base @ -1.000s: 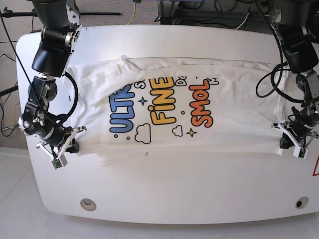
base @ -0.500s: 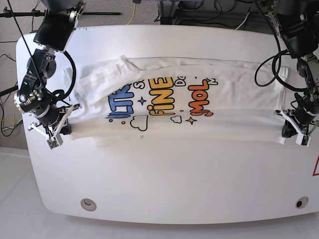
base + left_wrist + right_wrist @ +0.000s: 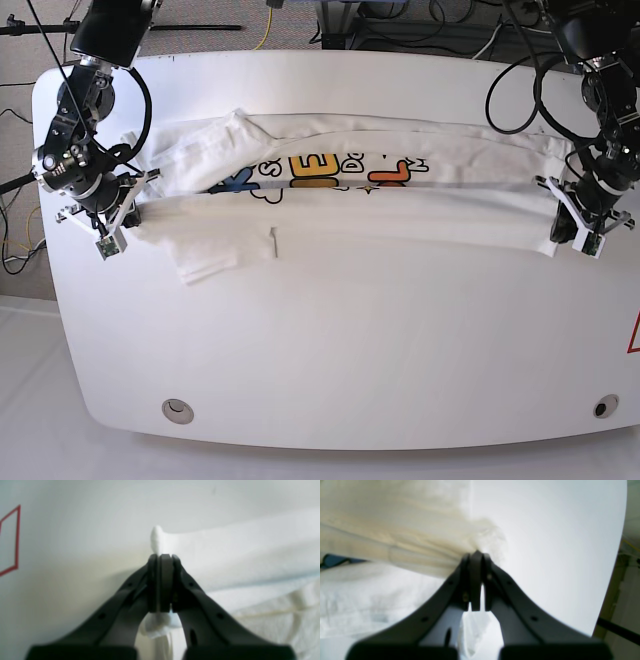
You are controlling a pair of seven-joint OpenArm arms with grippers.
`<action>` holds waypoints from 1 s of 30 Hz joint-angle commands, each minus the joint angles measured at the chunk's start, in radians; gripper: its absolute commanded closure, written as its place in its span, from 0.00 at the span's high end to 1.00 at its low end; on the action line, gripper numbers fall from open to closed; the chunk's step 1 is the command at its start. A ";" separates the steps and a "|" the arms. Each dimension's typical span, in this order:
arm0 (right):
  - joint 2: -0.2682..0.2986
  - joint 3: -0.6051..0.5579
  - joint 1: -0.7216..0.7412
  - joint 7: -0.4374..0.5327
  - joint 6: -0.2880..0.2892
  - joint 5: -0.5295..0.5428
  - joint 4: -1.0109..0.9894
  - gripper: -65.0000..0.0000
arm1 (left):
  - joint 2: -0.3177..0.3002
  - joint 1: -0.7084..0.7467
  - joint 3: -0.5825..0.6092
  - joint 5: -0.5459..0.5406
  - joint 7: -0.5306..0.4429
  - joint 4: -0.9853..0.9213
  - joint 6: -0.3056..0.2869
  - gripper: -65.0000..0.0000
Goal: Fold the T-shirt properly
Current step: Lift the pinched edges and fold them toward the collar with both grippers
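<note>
The white T-shirt (image 3: 350, 215) lies lengthways across the table, its near edge lifted and drawn over the front. Only a strip of the coloured print (image 3: 320, 168) still shows. My left gripper (image 3: 572, 228) is at the shirt's right end, shut on a pinch of white cloth (image 3: 156, 536) that sticks out past the fingertips of this left gripper (image 3: 162, 557). My right gripper (image 3: 118, 225) is at the left end, and in the right wrist view this gripper (image 3: 476, 555) is shut on a bunched fold of the shirt (image 3: 382, 530). A sleeve (image 3: 205, 262) trails below the fold.
The white table (image 3: 350, 340) has a round hole near each front corner (image 3: 177, 408) (image 3: 604, 406). A red marking (image 3: 10, 540) sits near its right edge. Cables and stands crowd the floor behind the far edge. The table's side edge (image 3: 623, 555) is close to my right gripper.
Both grippers have moved toward the far side of the table, carrying the shirt's near edge up over the front. The print was mostly in view; now most of it is covered.
</note>
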 commanded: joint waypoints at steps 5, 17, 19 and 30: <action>0.012 -0.013 -0.027 0.016 -0.002 -0.004 0.017 0.00 | -0.018 0.053 -0.032 0.024 -0.042 -0.001 0.011 0.01; 0.012 -0.009 -0.113 0.011 -0.002 -0.001 0.030 0.00 | -0.029 0.074 -0.038 0.019 -0.043 -0.047 0.009 0.01; 0.012 -0.008 -0.116 0.013 -0.002 -0.001 0.028 0.00 | -0.029 0.075 -0.037 0.020 -0.042 -0.050 0.009 0.01; 0.011 -0.005 -0.116 0.009 -0.002 0.002 0.029 0.00 | -0.016 0.099 -0.031 0.025 -0.030 -0.030 0.009 0.00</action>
